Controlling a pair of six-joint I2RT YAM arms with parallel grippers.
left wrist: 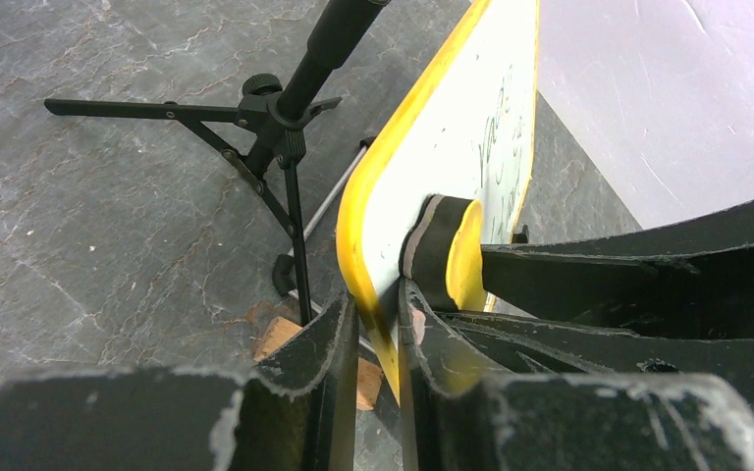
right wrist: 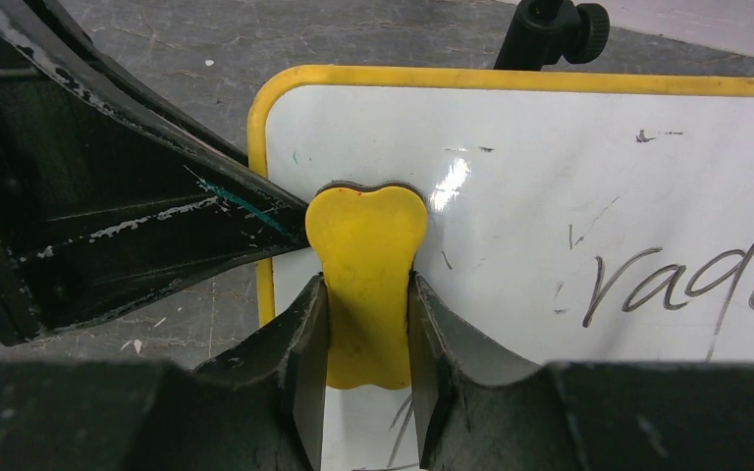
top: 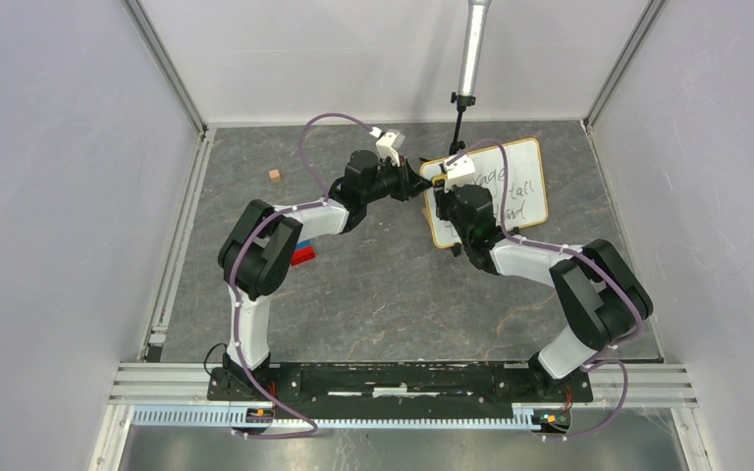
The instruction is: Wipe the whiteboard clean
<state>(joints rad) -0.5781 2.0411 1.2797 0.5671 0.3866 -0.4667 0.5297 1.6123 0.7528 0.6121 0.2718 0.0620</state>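
Note:
The whiteboard (top: pixel 522 182) has a yellow frame and stands tilted at the back right, with dark handwriting (right wrist: pixel 687 285) on it. My left gripper (top: pixel 420 183) is shut on its left edge; in the left wrist view the frame (left wrist: pixel 368 196) sits pinched between my fingers (left wrist: pixel 378 314). My right gripper (top: pixel 442 193) is shut on a yellow eraser (right wrist: pixel 366 257) with a black felt pad (left wrist: pixel 430 250), pressed flat against the board's top left corner (right wrist: pixel 511 177), left of the writing.
A black tripod (left wrist: pixel 280 118) with a silver pole (top: pixel 472 49) stands just behind the board. A small wooden cube (top: pixel 275 175) lies at the back left, another wooden block (left wrist: pixel 280 339) below the board's edge. Red and blue blocks (top: pixel 304 253) lie by the left arm.

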